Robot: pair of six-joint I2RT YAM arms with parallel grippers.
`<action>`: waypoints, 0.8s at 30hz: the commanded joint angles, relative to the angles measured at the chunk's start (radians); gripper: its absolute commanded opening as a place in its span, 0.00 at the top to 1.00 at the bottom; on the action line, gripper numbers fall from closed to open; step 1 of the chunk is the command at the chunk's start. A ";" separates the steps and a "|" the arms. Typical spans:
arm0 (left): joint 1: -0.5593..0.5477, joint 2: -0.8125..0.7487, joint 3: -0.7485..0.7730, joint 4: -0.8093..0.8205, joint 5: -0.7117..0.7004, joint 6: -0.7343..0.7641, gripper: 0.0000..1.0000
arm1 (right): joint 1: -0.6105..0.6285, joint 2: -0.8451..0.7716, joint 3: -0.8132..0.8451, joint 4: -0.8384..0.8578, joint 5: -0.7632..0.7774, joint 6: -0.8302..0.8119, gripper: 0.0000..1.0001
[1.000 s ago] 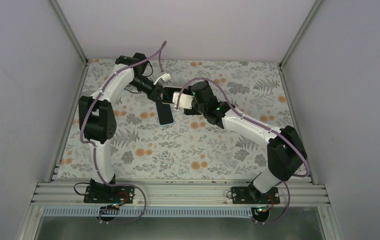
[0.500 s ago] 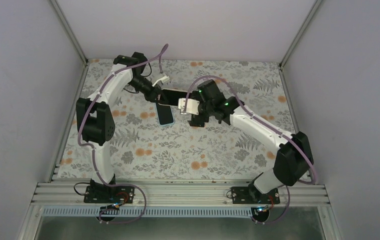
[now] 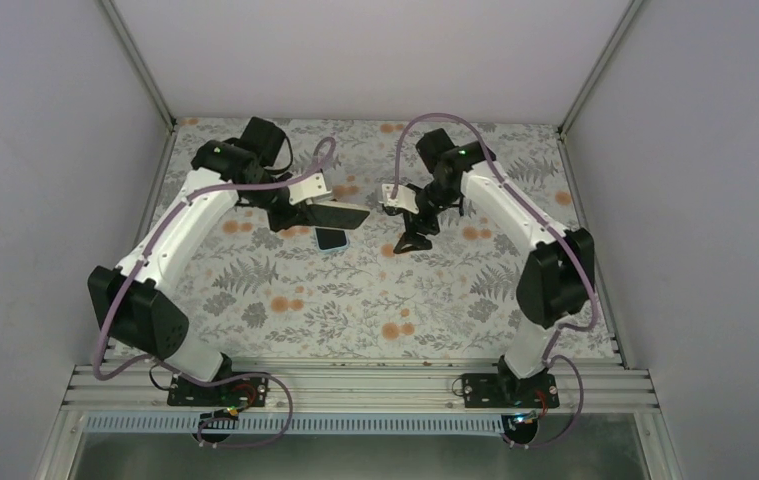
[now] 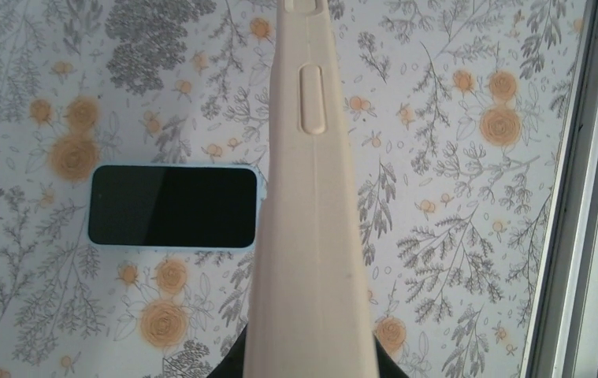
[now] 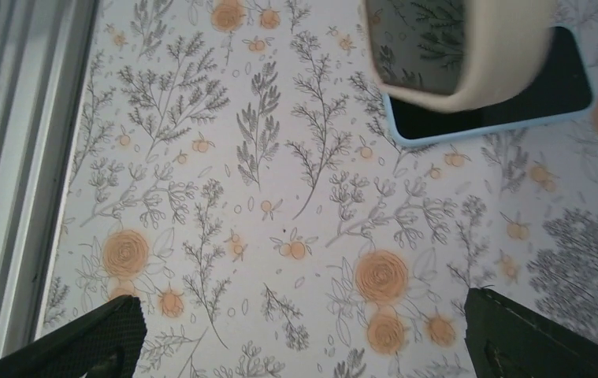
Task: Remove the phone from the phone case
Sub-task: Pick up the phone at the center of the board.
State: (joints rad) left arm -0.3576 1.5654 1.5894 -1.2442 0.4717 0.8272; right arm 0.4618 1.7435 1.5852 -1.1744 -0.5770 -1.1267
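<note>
Clasping phone case (image 4: 311, 236), left pincer (image 3: 303, 210)

Left hand (image 3: 297, 213) clamped tight, forearm stretched out low and level. Right hand (image 3: 412, 238) spread wide, fingers (image 5: 114, 339) pointing down, elbow arched high, close to the left.

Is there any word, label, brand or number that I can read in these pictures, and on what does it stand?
None can be read.
The phone screen is dark, the case is plain beige, and the cloth bears only flowers.
</note>
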 commanded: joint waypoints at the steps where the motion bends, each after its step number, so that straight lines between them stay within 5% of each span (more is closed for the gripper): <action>1: -0.042 -0.060 -0.074 0.077 -0.032 0.014 0.98 | -0.004 0.080 0.102 -0.103 -0.095 -0.033 0.00; 24: -0.129 -0.026 -0.035 0.063 0.025 -0.023 0.98 | -0.004 0.156 0.169 0.015 -0.072 0.042 0.01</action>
State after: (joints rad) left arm -0.4694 1.5318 1.5040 -1.2186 0.4473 0.8204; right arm 0.4622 1.8851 1.7264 -1.1774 -0.6346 -1.0988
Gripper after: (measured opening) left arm 0.104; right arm 0.993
